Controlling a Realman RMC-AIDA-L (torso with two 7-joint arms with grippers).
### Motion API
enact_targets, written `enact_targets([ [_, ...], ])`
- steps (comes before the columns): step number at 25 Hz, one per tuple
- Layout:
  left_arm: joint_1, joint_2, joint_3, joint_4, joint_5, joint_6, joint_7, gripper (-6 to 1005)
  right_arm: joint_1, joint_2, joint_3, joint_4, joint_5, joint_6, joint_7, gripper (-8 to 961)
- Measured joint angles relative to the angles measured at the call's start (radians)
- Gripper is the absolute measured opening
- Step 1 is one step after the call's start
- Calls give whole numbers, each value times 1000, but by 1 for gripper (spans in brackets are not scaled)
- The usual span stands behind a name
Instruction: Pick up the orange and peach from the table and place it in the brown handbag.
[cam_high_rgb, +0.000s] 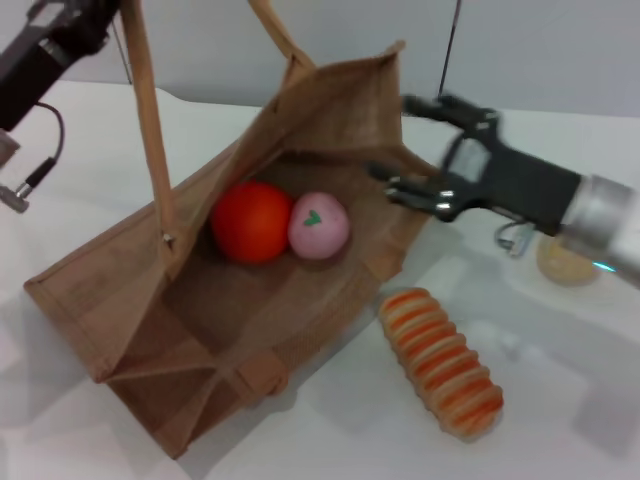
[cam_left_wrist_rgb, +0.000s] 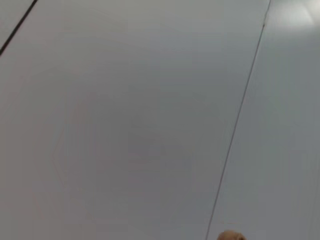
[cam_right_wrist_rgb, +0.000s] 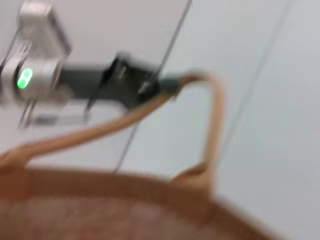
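Both fruits already sit inside the brown handbag: the orange and the peach rest touching each other on the bag's inner wall, near its open mouth. The bag lies tipped on the worktop.

My right gripper hangs just outside the mouth's rim, its fingers spread open and holding nothing. My left gripper is up high. In the right wrist view it pinches the top of one strap handle, fingers closed on it, keeping the bag's mouth lifted.

By my reckoning the placing is done and I am in the closing step. The next move calls for drawing my right arm clear of the rim without snagging the weave. Then I should lower the strap gently, so the bag does not tip further and let the fruits roll out.

A striped ridged piece lies on the worktop beside the bag, and a pale ball sits partly hidden behind my right arm.
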Motion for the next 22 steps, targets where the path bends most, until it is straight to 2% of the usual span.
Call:
enact_targets([
  [4, -5, 0, 2, -42, 21, 29, 100, 163, -74, -1, 108, -58, 1, -152, 0, 770],
  [5, -7, 0, 3, -68, 53, 39, 193, 172, -87, -2, 133, -68, 1, -181, 0, 770],
  [7, -10, -1, 4, -85, 73, 42, 251, 218, -108, -2, 180, -84, 1, -235, 0, 770],
  [12, -14, -2, -8, -170, 75, 53, 448, 332, -141, -2, 279, -104, 2, -303, 4, 769],
  [16, -1, -3, -11, -278, -25, 66, 643, 447, -160, 2, 349, -104, 2, -299, 0, 769],
  [20, 18, -5, -11, -355, -158, 108, 750, 631, -177, 4, 419, -104, 2, -283, 0, 768],
  [22, 24, -7, -11, -371, -202, 129, 774, 667, -186, 4, 443, -105, 1, -274, 0, 768],
])
